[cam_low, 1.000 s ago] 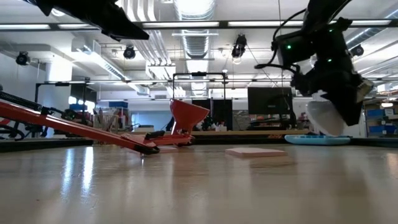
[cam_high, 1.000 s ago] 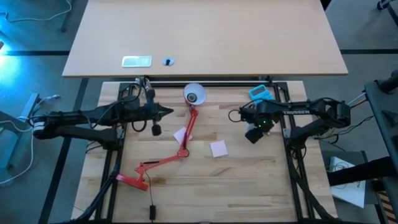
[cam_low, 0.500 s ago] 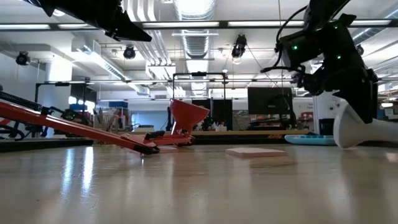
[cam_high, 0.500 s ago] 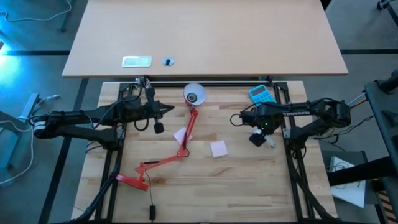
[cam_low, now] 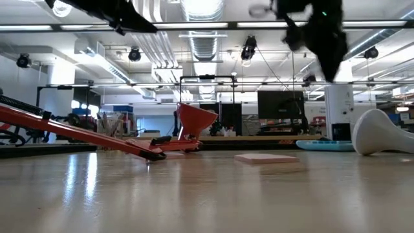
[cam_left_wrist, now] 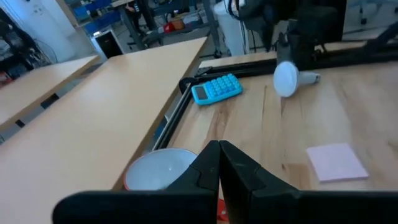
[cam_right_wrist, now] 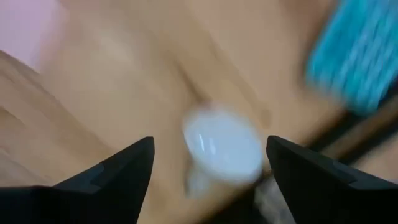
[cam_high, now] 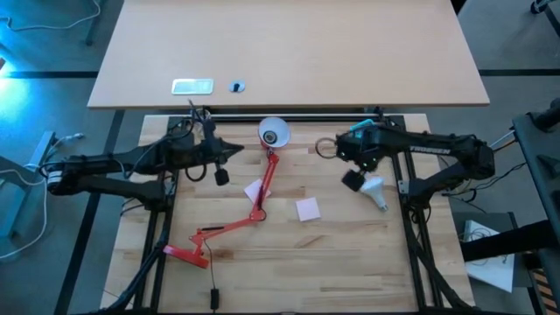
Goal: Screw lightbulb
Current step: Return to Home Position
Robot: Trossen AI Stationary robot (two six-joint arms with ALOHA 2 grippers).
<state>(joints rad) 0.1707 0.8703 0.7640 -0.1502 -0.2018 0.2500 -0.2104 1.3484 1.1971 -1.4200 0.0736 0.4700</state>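
High view: the red lamp [cam_high: 261, 197] sprawls mid-worktop [cam_high: 350, 262], with a pink sticky note [cam_high: 306, 208] beside it and a blue calculator [cam_left_wrist: 216, 89] at the far edge by my right arm. The lightbulb [cam_high: 372, 191] lies on its side on the worktop, just beside my right tool [cam_right_wrist: 210, 146], which hangs released above it. My left tool [cam_left_wrist: 219, 158], clenched empty, hovers near the lamp's shade [cam_high: 273, 133].

Left claw [cam_high: 238, 154] closed, right claw [cam_high: 325, 147] spread open, both aloft
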